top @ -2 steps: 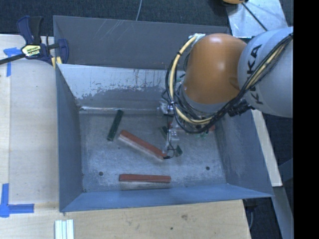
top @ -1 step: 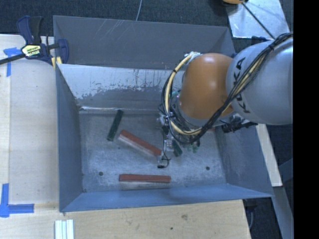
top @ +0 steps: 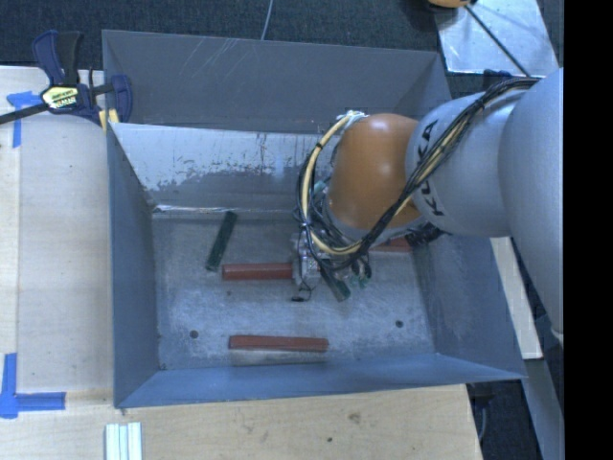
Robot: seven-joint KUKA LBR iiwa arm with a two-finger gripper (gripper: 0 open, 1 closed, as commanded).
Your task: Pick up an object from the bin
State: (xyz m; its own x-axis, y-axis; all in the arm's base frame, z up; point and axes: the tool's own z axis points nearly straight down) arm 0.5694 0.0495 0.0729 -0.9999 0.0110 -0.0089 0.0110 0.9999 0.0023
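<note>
My gripper [top: 305, 278] hangs low over the middle of the bin floor, under the orange cover. A reddish-brown bar [top: 257, 272] lies flat just left of the gripper, its right end right at the fingertips. Whether the fingers are round that end I cannot make out. A dark green stick [top: 221, 241] lies tilted a little further left, toward the back wall. Another reddish-brown bar [top: 278, 344] lies along the front wall, apart from the gripper.
The arm and its cables cover the back part of the bin's right half. A small reddish piece [top: 395, 245] peeks out behind the arm at the right.
</note>
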